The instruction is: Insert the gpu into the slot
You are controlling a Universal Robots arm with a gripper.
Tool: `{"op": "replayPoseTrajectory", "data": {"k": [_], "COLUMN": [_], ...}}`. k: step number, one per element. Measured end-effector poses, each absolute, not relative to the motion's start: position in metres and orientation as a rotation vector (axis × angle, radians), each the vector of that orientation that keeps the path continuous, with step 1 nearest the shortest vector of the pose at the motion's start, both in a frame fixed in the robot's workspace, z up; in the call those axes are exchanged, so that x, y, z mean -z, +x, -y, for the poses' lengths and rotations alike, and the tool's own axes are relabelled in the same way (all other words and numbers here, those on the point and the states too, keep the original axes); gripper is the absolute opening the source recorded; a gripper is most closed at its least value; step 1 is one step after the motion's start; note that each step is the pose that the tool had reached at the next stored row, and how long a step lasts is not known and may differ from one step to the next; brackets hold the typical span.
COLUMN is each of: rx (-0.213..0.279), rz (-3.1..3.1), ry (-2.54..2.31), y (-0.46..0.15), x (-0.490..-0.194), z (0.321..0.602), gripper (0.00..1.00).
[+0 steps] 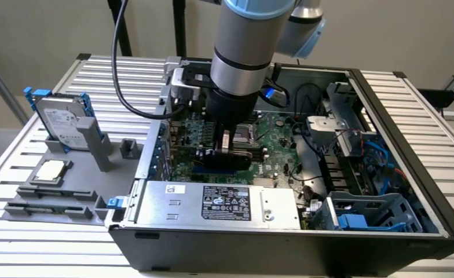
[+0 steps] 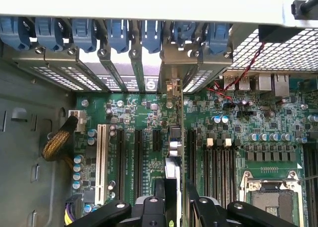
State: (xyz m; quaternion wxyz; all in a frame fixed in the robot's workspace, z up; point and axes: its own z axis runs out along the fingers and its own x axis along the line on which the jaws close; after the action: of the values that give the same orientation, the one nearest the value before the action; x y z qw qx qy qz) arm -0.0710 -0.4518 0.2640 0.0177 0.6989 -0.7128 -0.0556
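My gripper [image 1: 227, 155] hangs inside the open computer case, low over the green circuit board [image 1: 277, 136]. It is shut on the gpu [image 2: 173, 162], a thin black card seen edge-on. In the wrist view the card runs from between my black fingers [image 2: 149, 207] up to its metal bracket end [image 2: 172, 88] at the case's rear openings. My gripper [image 2: 174, 202] clamps the card from both sides. A short stretch of the blue slot [image 1: 211, 172] shows just under the gripper; the card hides the slot in the wrist view. Whether the card's edge sits in the slot, I cannot tell.
A silver labelled power-supply box [image 1: 219, 202] lies along the near case wall. Black memory slots [image 2: 218, 162] and the square CPU socket [image 2: 271, 197] flank the card, as does a white slot [image 2: 102, 155]. Blue bracket latches [image 2: 114, 33] line the rear. A hard drive [image 1: 61, 121] stands outside the case.
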Motion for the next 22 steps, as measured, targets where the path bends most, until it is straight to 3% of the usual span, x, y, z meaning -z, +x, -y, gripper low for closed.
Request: {"op": "replayPoseTrajectory", "data": {"k": [22], "rx": [0.168], "rz": [2.208], "ry": [2.164], "y": [-0.0710], "x": [-0.2609], "z": [0.4498], "gripper": [0.26]}}
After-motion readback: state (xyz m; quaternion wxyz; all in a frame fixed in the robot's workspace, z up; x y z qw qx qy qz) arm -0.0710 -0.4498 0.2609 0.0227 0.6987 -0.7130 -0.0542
